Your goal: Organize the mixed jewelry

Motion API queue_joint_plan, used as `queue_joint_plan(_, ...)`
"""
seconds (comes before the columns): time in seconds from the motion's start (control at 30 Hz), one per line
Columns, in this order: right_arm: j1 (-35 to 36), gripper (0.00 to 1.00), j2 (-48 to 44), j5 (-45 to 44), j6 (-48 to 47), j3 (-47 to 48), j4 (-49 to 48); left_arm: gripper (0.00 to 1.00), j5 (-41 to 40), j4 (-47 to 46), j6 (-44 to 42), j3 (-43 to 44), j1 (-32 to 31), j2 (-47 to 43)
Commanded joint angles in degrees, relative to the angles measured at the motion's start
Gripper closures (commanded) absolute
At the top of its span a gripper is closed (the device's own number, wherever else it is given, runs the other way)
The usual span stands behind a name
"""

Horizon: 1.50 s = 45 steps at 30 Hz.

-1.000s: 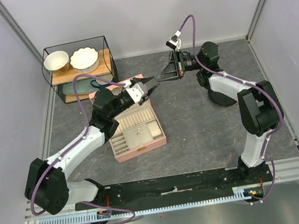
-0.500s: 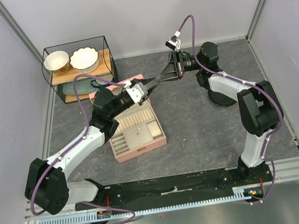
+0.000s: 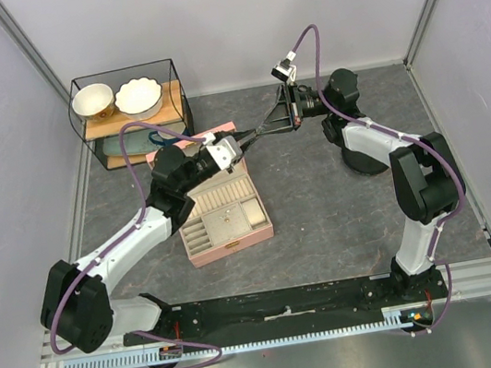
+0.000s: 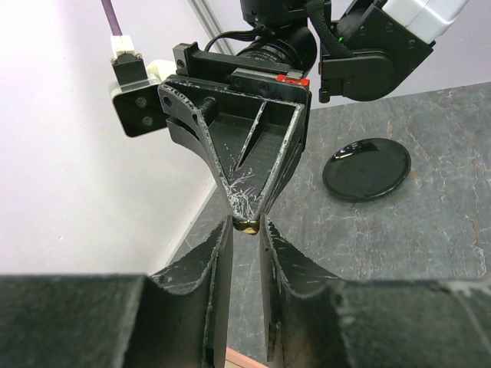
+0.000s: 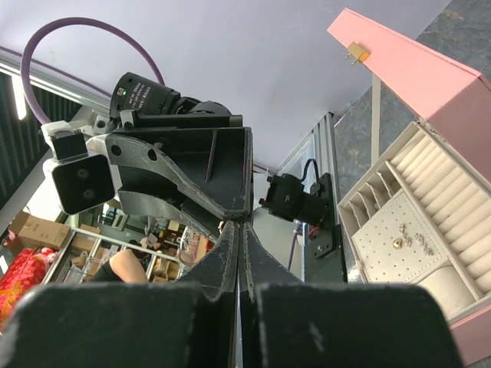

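Probably featherlight and slippery, the tiny pale gold bead (image 4: 247, 225), pinched at the tips of the right gripper (image 4: 247, 214), wants the narrowly parted left gripper (image 4: 245, 236) squarely across its middle.

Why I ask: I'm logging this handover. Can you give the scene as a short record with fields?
scene: two grippers meeting tip to tip beside an open pink box
right gripper: shut on a tiny gold piece
left gripper: open, its fingers either side of the gold piece, contact unclear
pink box: lid up, a gold stud on its white pad
black disc: lying flat, apart from the box
stage: looks like a handover from right to left, not yet done
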<state>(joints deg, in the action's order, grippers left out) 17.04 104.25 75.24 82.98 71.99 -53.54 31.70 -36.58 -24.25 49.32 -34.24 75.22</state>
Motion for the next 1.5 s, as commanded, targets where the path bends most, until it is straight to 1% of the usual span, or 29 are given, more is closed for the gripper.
queue_joint_plan(0.0,0.28,1.0,-0.89,0.17,-0.1,0.96,-2.98,0.75,1.26,-2.8,-2.38,0.16,0.05,-1.66)
queue_joint_plan(0.1,0.28,1.0,-0.89,0.26,-0.01,1.23,-2.98,0.8,1.34,-2.62,-2.47,-0.1,0.05,-1.57)
queue_joint_plan(0.4,0.28,0.99,-0.89,0.43,0.08,1.14,-3.41,0.88,1.26,-2.45,-2.73,-0.45,0.05,-2.01)
queue_joint_plan(0.53,0.28,0.92,-1.15,0.52,-0.01,1.14,-3.5,0.91,0.64,-1.83,-2.73,-0.37,0.05,-2.18)
queue_joint_plan(0.57,0.19,0.87,-1.06,0.52,-0.01,1.23,-3.5,0.91,0.47,-1.57,-2.91,-0.37,0.05,-2.18)
queue_joint_plan(0.63,0.1,0.83,-1.15,0.61,-0.01,1.4,-3.5,0.92,-0.15,-0.69,-3.35,-0.37,0.14,-2.45)
queue_joint_plan(0.67,-0.07,0.79,-1.24,0.61,0.08,1.49,-3.5,0.92,-0.24,-0.17,-3.78,-0.19,0.14,-2.62)
queue_joint_plan(0.77,-1.12,0.75,-1.15,0.61,0.16,2.19,-3.59,0.95,-1.12,2.47,-4.84,0.25,0.31,-3.06)
queue_joint_plan(0.93,-3.06,0.74,-1.15,0.43,0.34,2.98,-3.68,0.99,-1.12,5.55,-5.72,0.43,1.01,-4.12)
queue_joint_plan(1.03,-4.11,0.73,-1.06,0.34,0.52,3.33,-4.03,0.98,-1.12,7.48,-5.98,0.6,1.1,-4.56)
queue_joint_plan(1.1,-5.17,0.72,-1.06,0.61,0.6,3.69,-4.29,0.99,-0.77,11.42,-7.38,1.3,1.1,-4.56)
queue_joint_plan(1.17,-6.39,0.7,-1.15,0.87,0.6,4.21,-4.99,0.99,-0.59,15.99,-9.15,4.19,1.1,-3.94)
queue_joint_plan(1.2,-6.84,0.68,-1.15,0.96,0.6,4.48,-5.26,0.99,-0.85,22.97,-9.58,5.68,1.1,-3.68)
queue_joint_plan(1.27,-8.06,0.65,-1.24,0.87,0.43,4.65,-5.44,0.98,-1.2,30.56,-10.99,10.43,1.1,-2.8)
queue_joint_plan(1.3,-8.42,0.65,-1.41,0.96,0.08,4.74,-5.18,0.98,-1.12,38.08,-11.69,12.1,1.1,-2.71)
queue_joint_plan(1.33,-8.69,0.65,-1.5,1.05,-0.88,4.83,-4.39,0.98,-1.2,41.9,-12.39,15.16,1.1,-2.62)
queue_joint_plan(1.4,-9.48,0.65,-2.03,0.7,-5.35,5.35,0.78,0.98,-1.99,47.97,-12.66,18.51,1.1,-2.19)
queue_joint_plan(1.43,-9.65,0.66,-2.2,0.52,-7.9,5.62,3.68,0.98,-2.95,55.05,-12.75,22.1,1.1,-1.92)
queue_joint_plan(1.47,-10.09,0.66,-2.64,-0.09,-15.67,6.23,12.93,0.98,-3.49,58.43,-12.66,24.05,1.1,-0.88)
